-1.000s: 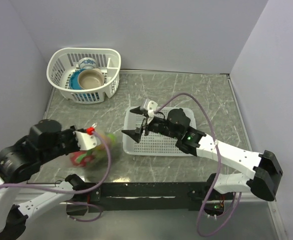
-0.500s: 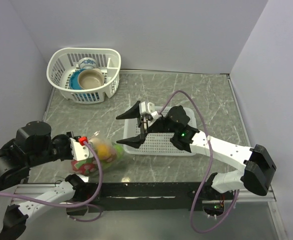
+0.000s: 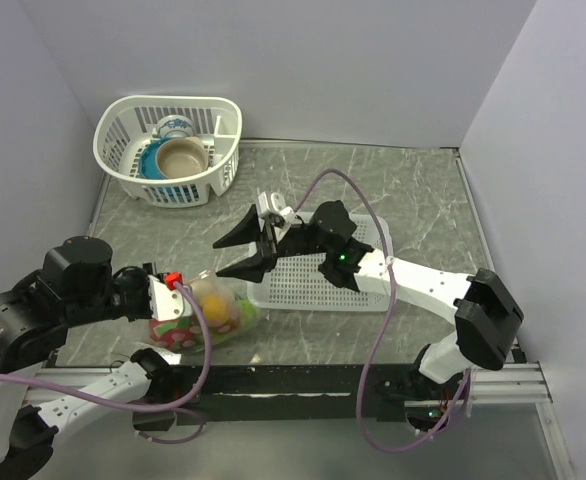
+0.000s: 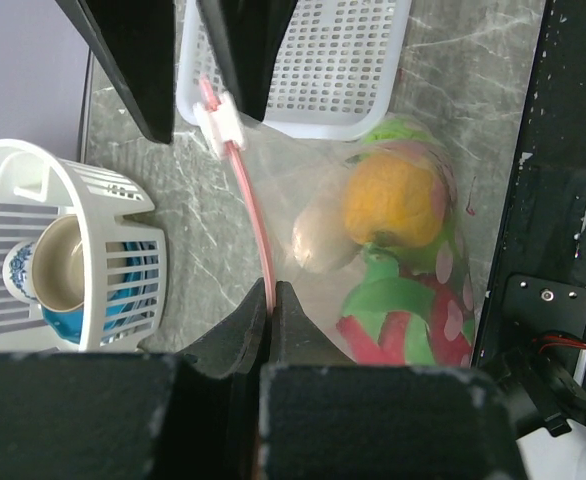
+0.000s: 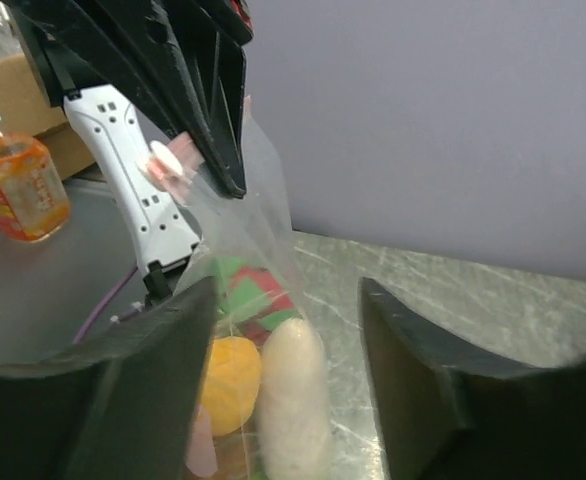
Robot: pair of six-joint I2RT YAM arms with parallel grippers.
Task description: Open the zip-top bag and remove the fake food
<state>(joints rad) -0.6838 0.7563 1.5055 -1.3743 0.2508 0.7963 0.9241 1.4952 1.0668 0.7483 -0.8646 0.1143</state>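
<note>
The zip-top bag is clear, with a pale pink zipper strip, and hangs from my left gripper, which is shut on the strip's near end. Inside is the fake food: an orange fruit, a white oblong and a pink-red dragon fruit with green tips. My right gripper is open, its fingers either side of the bag's far upper corner near the white slider. In the right wrist view the bag stands between the right gripper's dark fingers.
A flat white mesh basket lies just right of the bag, under the right arm. A taller white basket with bowls and a cup stands at the back left. An orange bottle shows beyond the table.
My right gripper has swung left from over the flat basket to the bag's top and its jaws have narrowed. The left gripper has kept its hold while the bag stayed about where it was.
</note>
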